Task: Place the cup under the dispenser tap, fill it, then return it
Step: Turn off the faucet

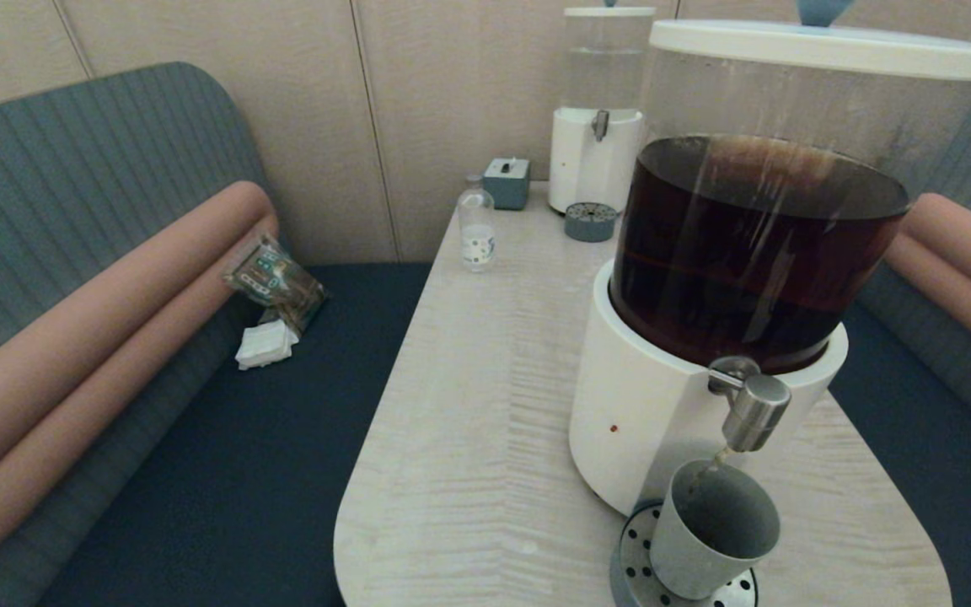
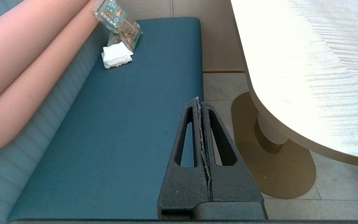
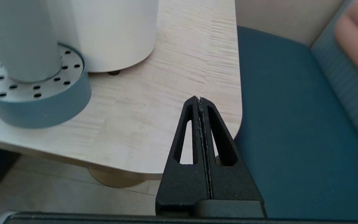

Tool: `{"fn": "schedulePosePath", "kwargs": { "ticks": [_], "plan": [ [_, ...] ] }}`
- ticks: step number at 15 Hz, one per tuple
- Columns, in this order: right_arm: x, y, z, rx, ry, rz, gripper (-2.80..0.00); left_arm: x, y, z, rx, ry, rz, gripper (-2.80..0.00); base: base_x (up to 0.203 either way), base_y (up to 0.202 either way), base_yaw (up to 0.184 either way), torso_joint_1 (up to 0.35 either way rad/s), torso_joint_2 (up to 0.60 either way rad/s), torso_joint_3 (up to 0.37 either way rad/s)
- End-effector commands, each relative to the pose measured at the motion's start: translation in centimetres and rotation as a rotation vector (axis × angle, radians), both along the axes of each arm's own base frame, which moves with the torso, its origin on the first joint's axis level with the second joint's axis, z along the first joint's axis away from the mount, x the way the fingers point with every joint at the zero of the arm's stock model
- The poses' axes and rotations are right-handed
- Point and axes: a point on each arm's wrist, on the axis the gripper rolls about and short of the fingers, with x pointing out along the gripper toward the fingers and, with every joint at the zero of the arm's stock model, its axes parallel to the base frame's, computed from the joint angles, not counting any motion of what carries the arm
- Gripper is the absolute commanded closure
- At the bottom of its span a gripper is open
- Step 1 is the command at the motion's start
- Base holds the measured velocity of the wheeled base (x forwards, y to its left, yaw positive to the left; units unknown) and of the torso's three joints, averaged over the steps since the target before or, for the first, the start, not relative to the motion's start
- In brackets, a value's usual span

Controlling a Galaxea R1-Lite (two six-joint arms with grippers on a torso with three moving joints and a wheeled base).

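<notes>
From the head view, neither arm shows. The cup [image 1: 713, 529] stands on the perforated drip tray [image 1: 633, 566] right under the dispenser tap [image 1: 753, 411], a thin stream falling from the tap into it. The dispenser [image 1: 646, 405] holds dark brown liquid on the table [image 1: 469, 438].

In the left wrist view, the left gripper [image 2: 200, 100] hangs low beside the table over the blue bench seat [image 2: 120, 130], fingers pressed together, holding nothing.

In the right wrist view, the right gripper [image 3: 199, 99] sits at the table's near edge, well apart from the cup [image 3: 20, 40] and drip tray [image 3: 42, 102], its fingers likewise closed and empty.
</notes>
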Motion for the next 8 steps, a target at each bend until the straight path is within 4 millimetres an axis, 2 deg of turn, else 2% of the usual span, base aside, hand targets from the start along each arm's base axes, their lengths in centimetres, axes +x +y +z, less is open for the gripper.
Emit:
{"fn": "schedulePosePath", "kwargs": {
  "ticks": [1, 8],
  "plan": [
    [0.04, 0.00, -0.25, 0.010, 0.004, -0.003, 0.00, 0.00, 0.00, 0.01, 0.000, 0.000, 0.000, 0.00, 0.000, 0.000, 0.000, 0.000, 0.00, 0.000],
    [0.04, 0.00, -0.25, 0.016, 0.005, -0.001, 0.00, 0.00, 0.00, 0.01, 0.000, 0.000, 0.000, 0.00, 0.000, 0.000, 0.000, 0.000, 0.00, 0.000]
  ]
}}
